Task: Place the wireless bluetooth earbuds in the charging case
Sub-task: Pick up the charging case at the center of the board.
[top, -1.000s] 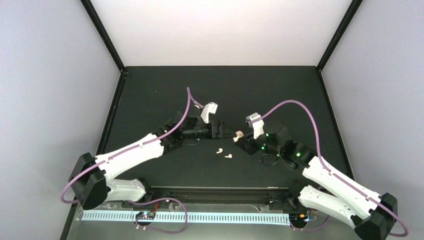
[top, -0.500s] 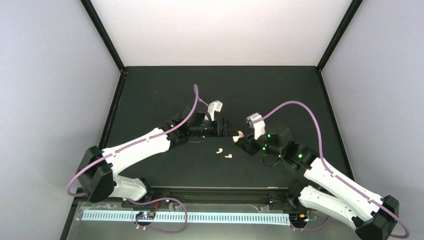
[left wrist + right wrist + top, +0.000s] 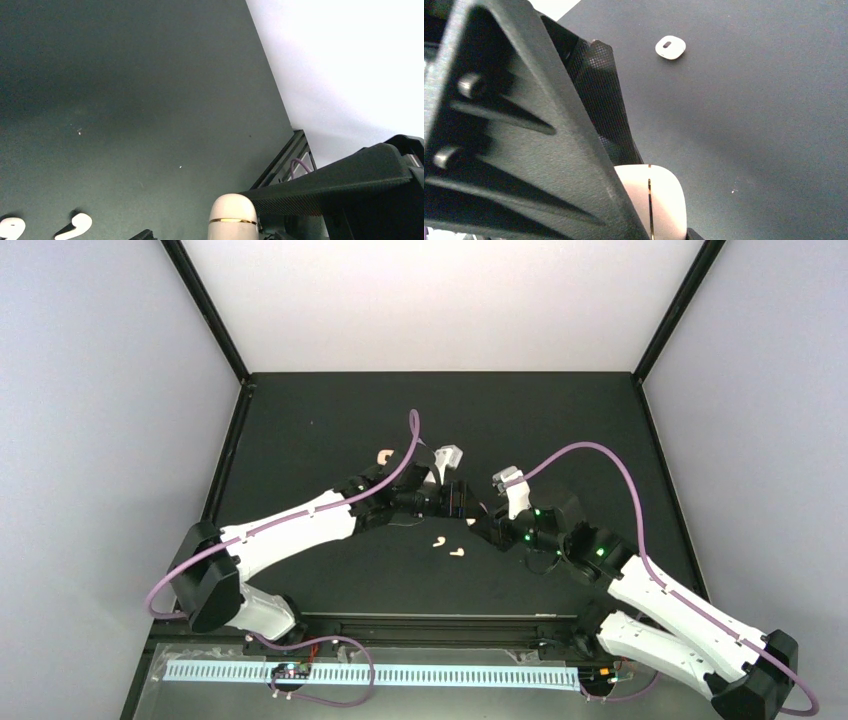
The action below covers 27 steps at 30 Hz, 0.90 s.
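the two arms met just right of the middle of the top view, gripper tips almost touching. the right gripper (image 3: 480, 522) was grasping the charging case (image 3: 658, 200): its own wrist view showed the cream shell pressed against one dark finger at the bottom edge of the frame. a thin seam ran down the shell with no gap, so i judged the lid shut.

the left gripper (image 3: 462, 500) stood at the same case. in the left wrist view the rounded top and gold band of the case sat at bottom centre, with one finger to its right and only a sliver of the other at lower left. i could not tell whether those jaws had clenched on the shell or were merely around it.

two earbuds (image 3: 438, 540) lay loose on the table (image 3: 330, 410) just below the meeting point, close together, touched by neither gripper. a small flat cream piece with a hole in it lay apart, up and left of the left wrist.

judgement: the step in hand was opening the case, one arm holding the body while the other takes the lid. no earbud had been seated. the next move calls for a firm hold on the lid alone, above the band, and a hinge-wise lift while the right grip holds steady. the shell is smooth and rounded and may slip or twist.
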Each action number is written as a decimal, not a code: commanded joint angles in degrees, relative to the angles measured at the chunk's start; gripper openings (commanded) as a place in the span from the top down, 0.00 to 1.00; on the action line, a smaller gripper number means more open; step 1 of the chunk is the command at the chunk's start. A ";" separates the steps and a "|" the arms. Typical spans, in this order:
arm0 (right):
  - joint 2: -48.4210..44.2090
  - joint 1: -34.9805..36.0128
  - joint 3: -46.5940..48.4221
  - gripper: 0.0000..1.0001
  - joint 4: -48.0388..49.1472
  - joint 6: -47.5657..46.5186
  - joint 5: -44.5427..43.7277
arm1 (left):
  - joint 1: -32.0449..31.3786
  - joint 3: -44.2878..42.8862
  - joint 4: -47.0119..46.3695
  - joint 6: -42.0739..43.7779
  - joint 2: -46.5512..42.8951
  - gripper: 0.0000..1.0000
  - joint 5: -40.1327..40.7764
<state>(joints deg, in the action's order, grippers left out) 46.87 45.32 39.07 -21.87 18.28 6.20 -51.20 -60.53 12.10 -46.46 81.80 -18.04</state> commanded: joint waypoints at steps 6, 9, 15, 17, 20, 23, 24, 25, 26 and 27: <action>-0.20 0.55 0.49 0.70 1.47 -0.64 -1.05 | -0.92 -2.57 1.33 0.92 1.21 0.46 -0.10; 0.05 0.50 0.63 0.70 1.48 -0.53 -1.36 | -1.01 -2.33 1.06 0.91 1.26 0.50 -0.30; 0.13 0.53 0.66 0.70 1.57 -0.27 -1.63 | -1.27 -1.87 -0.13 0.50 1.10 0.61 -0.86; 0.15 0.51 0.70 0.70 1.57 -0.19 -1.76 | -1.40 -1.78 -0.29 0.40 0.98 0.66 -0.86; 0.26 0.50 0.82 0.70 1.57 0.07 -1.78 | -1.53 -1.63 -0.69 0.09 0.63 0.70 -0.93; 0.24 0.53 0.92 0.70 1.65 0.42 -1.80 | -1.62 -1.14 -1.53 -0.36 0.18 0.76 -0.85; 0.28 0.56 1.00 0.70 1.65 0.51 -1.75 | -1.59 -0.97 -1.76 -0.51 0.06 0.77 -0.91; 0.32 0.54 1.01 0.70 1.61 0.64 -1.82 | -1.62 -0.72 -2.07 -0.67 -0.09 0.79 -0.84; 0.39 0.56 1.09 0.70 1.58 0.76 -1.84 | -1.62 -0.46 -2.32 -0.82 -0.21 0.80 -0.93; 0.41 0.54 1.10 0.70 1.57 0.95 -1.91 | -1.62 -0.34 -2.56 -0.90 -0.28 0.82 -0.94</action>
<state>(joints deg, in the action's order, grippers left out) 47.29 45.41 39.07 -21.93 18.39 5.52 -52.27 -60.64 11.03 -46.28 82.52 -18.26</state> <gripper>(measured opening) 0.386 0.212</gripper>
